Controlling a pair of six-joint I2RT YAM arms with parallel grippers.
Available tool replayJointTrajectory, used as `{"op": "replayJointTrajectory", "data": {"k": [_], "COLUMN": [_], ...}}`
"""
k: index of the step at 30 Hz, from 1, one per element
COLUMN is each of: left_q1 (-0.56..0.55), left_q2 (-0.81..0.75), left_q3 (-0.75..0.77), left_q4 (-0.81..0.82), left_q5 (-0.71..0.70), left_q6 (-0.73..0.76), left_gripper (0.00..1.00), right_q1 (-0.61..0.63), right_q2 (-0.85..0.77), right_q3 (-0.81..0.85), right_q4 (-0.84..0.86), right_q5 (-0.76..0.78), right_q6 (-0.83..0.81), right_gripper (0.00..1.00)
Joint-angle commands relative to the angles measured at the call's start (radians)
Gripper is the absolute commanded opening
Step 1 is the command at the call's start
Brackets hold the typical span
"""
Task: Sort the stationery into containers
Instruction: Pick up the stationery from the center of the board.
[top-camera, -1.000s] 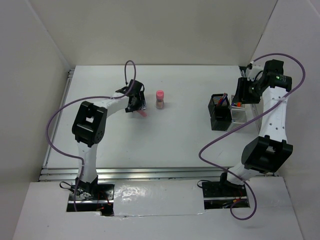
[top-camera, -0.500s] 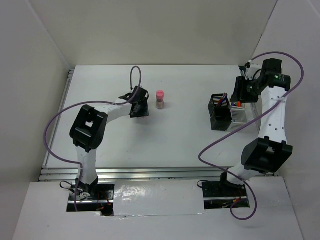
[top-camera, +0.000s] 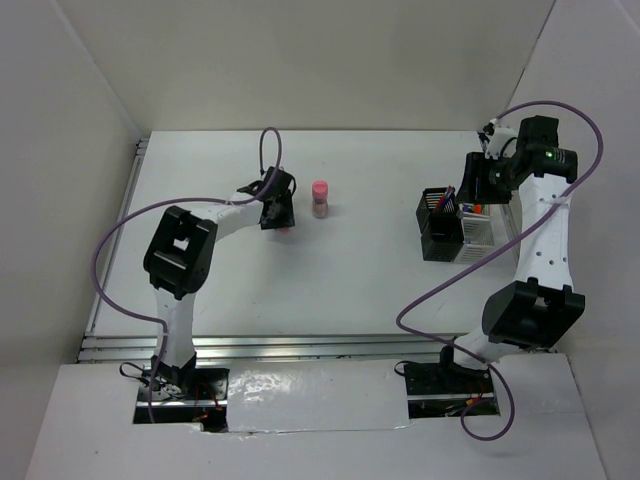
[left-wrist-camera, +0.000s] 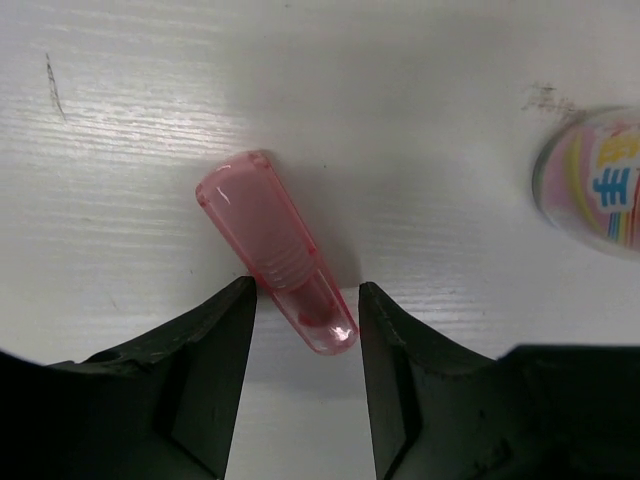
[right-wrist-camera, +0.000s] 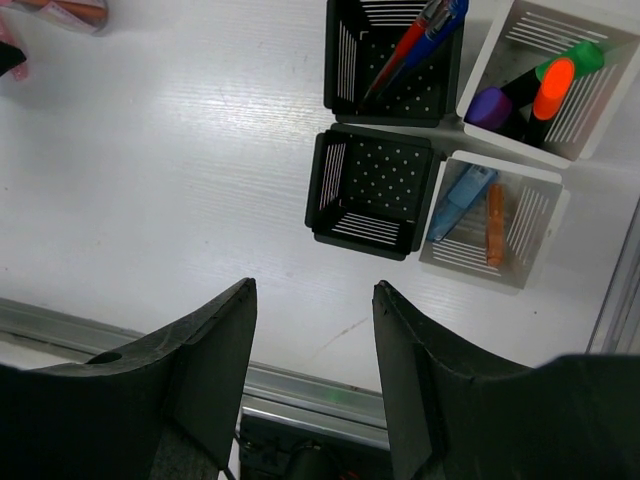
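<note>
the left tool (left-wrist-camera: 305, 295) stands parted around the pink cap (left-wrist-camera: 275, 250), which lies flat on the worktop (left-wrist-camera: 420, 90) toward the left side, near the pink-capped cylinder (left-wrist-camera: 592, 185). the left finger seems to touch the cap and the right one shows a sliver of gap, so it is not yet clamped. the right tool (right-wrist-camera: 312, 290) hangs released and empty over the black mesh cup (right-wrist-camera: 330, 178) and white tray (right-wrist-camera: 465, 255), well apart from the cap. the cap's long axis runs slantwise to the jaws, with its broad end pointing away from the tool and leftward, and only the narrow end between the fingers. the risk lies there: a pinch on a slick, tapered tip set askew could squirt it forward or swivel it, and one finger meeting it first may just shove it along the worktop.
</note>
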Motion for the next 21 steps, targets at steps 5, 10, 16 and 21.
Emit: {"op": "replayJointTrajectory", "data": {"k": [5, 10, 16, 21], "left_q1": [0.036, 0.036, 0.037, 0.037], "left_q2": [0.078, 0.063, -0.002, -0.164], "left_q3": [-0.024, -0.048, -0.093, -0.188], "left_q4": [-0.068, -0.052, -0.040, 0.026], "left_q5": [-0.009, -0.008, 0.020, 0.177], "left_q6": [0.001, 0.008, 0.064, 0.157], "left_gripper": [0.60, 0.51, 0.25, 0.00], "right_q1": [0.024, 0.035, 0.046, 0.067], "right_q2": [-0.032, -0.024, -0.065, -0.104], "right_q3": [0.012, 0.024, 0.021, 0.036], "right_q4": [-0.025, -0.030, -0.022, -0.012], "right_q5": [-0.014, -0.019, -0.114, -0.285], "right_q6": [-0.010, -0.011, -0.019, 0.025], "right_gripper": [0.57, 0.57, 0.56, 0.56]}}
